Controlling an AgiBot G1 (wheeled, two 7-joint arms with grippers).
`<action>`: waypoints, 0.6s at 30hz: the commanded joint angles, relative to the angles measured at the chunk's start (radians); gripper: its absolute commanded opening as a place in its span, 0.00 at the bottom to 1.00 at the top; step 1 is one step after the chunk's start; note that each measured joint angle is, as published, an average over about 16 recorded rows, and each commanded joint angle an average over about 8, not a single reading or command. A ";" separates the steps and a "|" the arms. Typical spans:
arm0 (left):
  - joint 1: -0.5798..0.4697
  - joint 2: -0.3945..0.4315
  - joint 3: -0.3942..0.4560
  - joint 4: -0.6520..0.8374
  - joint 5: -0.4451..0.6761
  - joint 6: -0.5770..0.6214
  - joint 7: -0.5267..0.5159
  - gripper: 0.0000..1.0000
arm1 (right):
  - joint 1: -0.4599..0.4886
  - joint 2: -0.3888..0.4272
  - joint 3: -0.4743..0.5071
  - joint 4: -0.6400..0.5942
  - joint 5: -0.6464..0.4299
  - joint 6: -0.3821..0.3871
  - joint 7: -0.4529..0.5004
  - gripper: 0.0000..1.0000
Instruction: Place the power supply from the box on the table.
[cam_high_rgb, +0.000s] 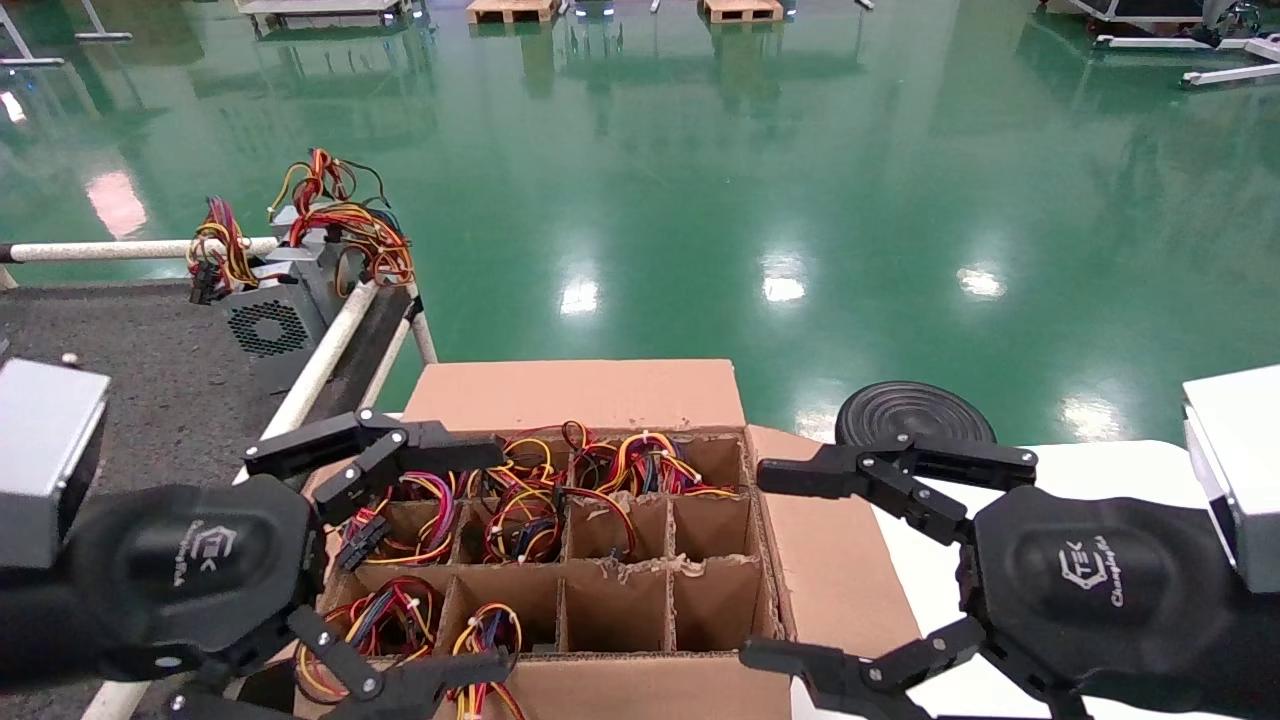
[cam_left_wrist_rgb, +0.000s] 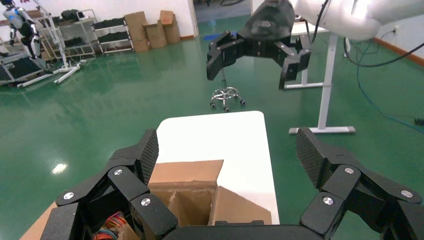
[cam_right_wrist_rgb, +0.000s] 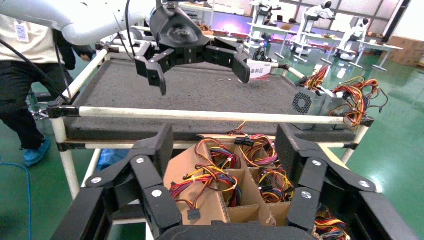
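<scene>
Both my grippers, left (cam_high_rgb: 385, 565) and right (cam_high_rgb: 790, 565), are matte black, with linked fingers pinned by silver screws and a white logo printed on each rounded palm housing. The finger pads (cam_left_wrist_rgb: 150, 152) carry a fine diamond texture. Grey box-shaped camera housings sit on my wrists. My arms are glossy white, with black cables running alongside them.

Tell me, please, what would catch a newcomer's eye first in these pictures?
Probably the box, a brown carton at the centre whose divider cells brim with red, yellow and black wires. Both pincers hang open over it, the left pincer above its left edge and the right pincer above its right flap. Two grey fan-grille units with wire bundles sit at the far corner of the dark table on the left.
</scene>
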 joint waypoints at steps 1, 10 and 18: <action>0.001 -0.002 0.003 0.000 0.004 0.000 0.003 1.00 | 0.000 0.000 0.000 0.000 0.000 0.000 0.000 0.00; -0.101 -0.008 0.123 0.002 0.131 0.009 0.043 1.00 | 0.000 0.000 0.000 0.000 0.000 0.000 0.000 0.00; -0.244 0.025 0.228 0.006 0.310 0.027 0.113 1.00 | 0.000 0.000 0.000 0.000 0.000 0.000 0.000 0.00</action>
